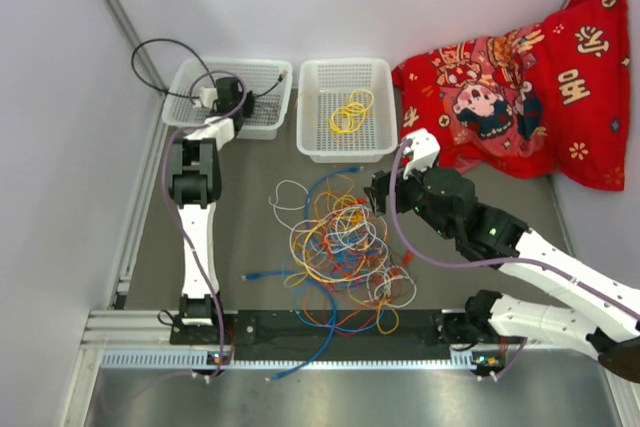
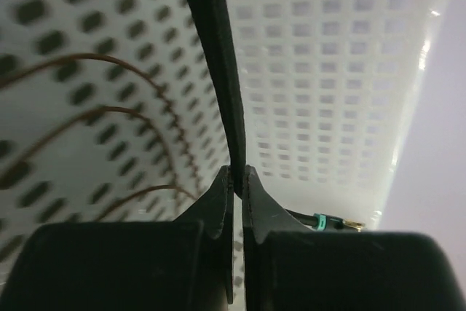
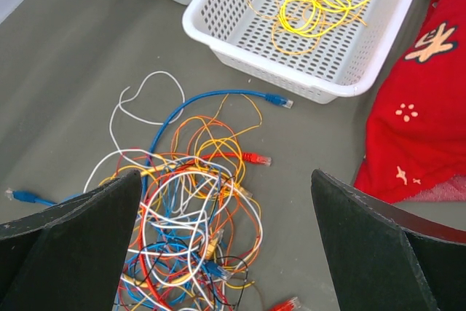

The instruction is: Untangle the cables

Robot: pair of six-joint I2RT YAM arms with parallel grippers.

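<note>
The tangle of cables (image 1: 335,247) lies mid-table, nearer the near edge than the far one. One blue strand (image 1: 300,355) trails from it over the black rail along that edge. Bare, matte grey-green table (image 1: 250,167) lies open to the tangle's left as far as the left arm, and beyond it up to the two baskets at the far edge.

The right gripper (image 1: 380,192) hangs at the tangle's far right side, jaws spread wide with nothing between them. In the wrist view its dark wedge-shaped fingers (image 3: 87,231) frame thin glossy loops of white, orange, blue and red, some ending in small plugs. A soft red printed cushion (image 1: 530,87) fills the far right corner, close beside that arm.

The left basket (image 1: 265,82), white perforated plastic, sits in the far left corner close to the white wall. The left gripper (image 1: 225,92) reaches into it, fingertips pinched on a black cable (image 2: 218,71) that rises from them as a flat dark band. A thin black loop (image 1: 165,47) arcs out past the basket's far left corner toward the wall.

The right basket (image 1: 325,87) holds a coiled yellow cable (image 1: 350,112).
</note>
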